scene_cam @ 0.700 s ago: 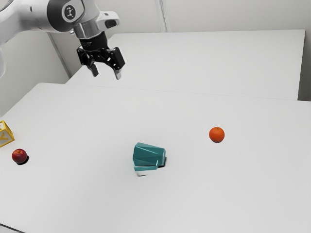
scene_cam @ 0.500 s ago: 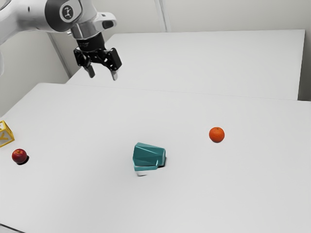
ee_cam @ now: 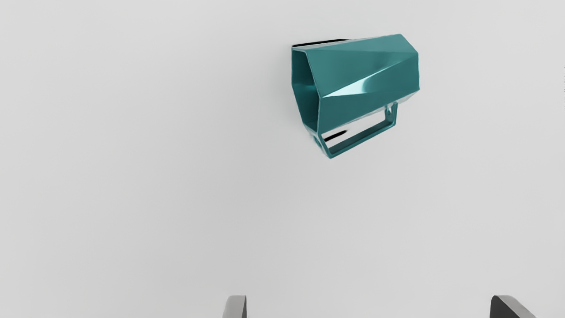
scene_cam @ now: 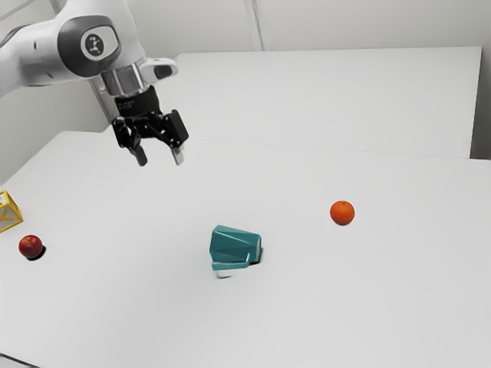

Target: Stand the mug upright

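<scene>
Mug (scene_cam: pixel 235 245) on its side, well inside bench (scene_cam: pixel 345 307) far edge
Jaws (scene_cam: pixel 160 162) wide, empty; likely light, stiff, slick: pinch across body (ee_cam: pixel 357 73)

Our claw (scene_cam: pixel 159 160) is black, our worktop (scene_cam: pixel 322 307) pale grey; we see a teal mug (ee_cam: pixel 362 84), red apple (scene_cam: pixel 31 245), orange fruit (scene_cam: pixel 342 212) and yellow-edged, pale-faced block (scene_cam: pixel 8 213).
</scene>
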